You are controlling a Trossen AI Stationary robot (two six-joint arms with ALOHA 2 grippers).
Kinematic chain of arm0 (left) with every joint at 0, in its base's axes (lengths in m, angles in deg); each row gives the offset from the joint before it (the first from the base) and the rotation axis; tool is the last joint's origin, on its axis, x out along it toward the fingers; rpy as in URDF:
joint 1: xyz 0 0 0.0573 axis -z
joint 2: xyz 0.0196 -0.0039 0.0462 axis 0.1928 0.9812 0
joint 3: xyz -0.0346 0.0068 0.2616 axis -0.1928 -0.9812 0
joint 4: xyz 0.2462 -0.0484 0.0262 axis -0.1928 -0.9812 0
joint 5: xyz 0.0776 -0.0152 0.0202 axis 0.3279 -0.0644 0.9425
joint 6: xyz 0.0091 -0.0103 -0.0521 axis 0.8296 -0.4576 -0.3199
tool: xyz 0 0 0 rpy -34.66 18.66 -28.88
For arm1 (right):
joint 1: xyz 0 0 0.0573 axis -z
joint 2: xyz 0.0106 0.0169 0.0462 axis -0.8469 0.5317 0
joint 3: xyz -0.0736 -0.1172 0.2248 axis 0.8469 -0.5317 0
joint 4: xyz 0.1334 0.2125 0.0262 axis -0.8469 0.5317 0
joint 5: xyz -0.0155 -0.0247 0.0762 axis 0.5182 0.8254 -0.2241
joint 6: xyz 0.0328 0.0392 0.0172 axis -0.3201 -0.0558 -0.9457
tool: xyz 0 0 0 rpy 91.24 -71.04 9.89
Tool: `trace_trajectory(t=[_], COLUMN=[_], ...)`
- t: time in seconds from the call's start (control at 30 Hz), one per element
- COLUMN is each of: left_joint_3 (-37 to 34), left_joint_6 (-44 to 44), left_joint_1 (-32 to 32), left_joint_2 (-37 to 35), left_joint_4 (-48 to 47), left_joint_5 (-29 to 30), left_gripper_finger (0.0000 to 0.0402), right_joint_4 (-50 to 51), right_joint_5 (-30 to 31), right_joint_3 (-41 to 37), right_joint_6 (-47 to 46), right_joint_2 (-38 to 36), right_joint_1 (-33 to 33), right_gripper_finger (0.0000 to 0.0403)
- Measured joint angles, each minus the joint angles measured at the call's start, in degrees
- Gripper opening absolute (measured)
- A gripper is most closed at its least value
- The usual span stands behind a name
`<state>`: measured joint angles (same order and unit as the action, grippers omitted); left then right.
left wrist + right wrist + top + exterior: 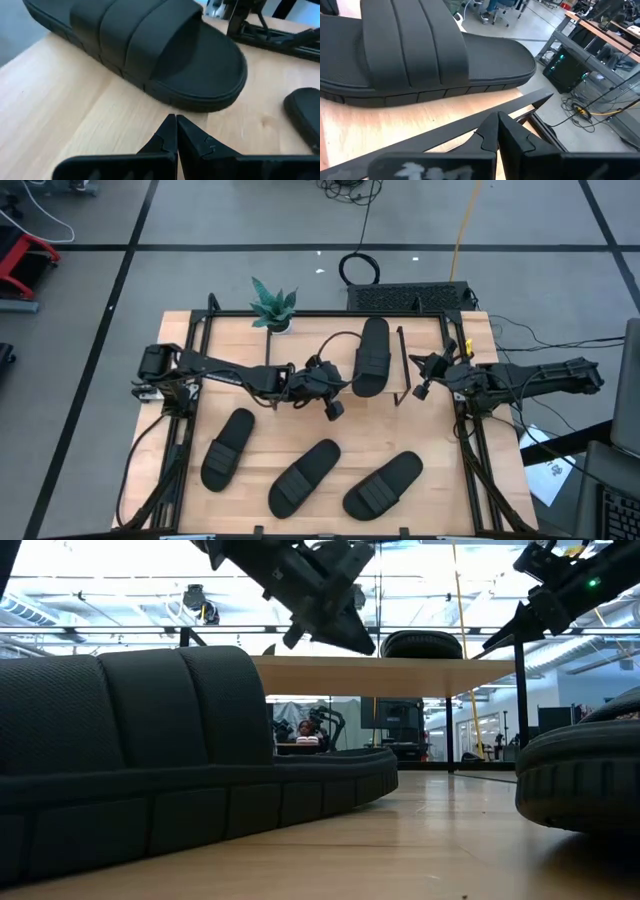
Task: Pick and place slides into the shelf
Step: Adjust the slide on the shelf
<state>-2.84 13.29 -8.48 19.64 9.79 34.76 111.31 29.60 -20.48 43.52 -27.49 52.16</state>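
One black slide (370, 355) lies on the shelf's (392, 370) light wood top board, sole down; the low view shows that slide (425, 643) above the board (330, 664). Three more slides rest on the table: left (228, 448), middle (305, 477), right (383, 484). My left gripper (337, 388) is shut and hovers just off the shelved slide's near end (200, 95), apart from it. My right gripper (425, 372) is shut beside the shelf's right edge, with the slide (420, 55) ahead of its fingers.
A small green plant (272, 306) stands on the shelf's far left corner. The shelf's thin black frame bar (470, 125) runs just before my right fingers. A black box and cables (405, 295) lie beyond the far edge. Bare wood lies between the three table slides and the shelf.
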Motion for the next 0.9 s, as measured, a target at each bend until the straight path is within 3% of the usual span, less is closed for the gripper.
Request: trace_trajectory(t=[0.9], left_joint_3=[0.02], left_joint_6=[2.33], left_joint_1=[-0.39], left_joint_2=[2.67], left_joint_4=[7.64], left_joint_5=[-3.05], left_gripper_finger=[0.0], right_joint_4=[-0.1], right_joint_5=[-0.11], right_joint_3=[-0.01], right_joint_6=[-0.18], right_joint_2=[2.13], right_joint_1=[0.0], right_gripper_finger=[0.0])
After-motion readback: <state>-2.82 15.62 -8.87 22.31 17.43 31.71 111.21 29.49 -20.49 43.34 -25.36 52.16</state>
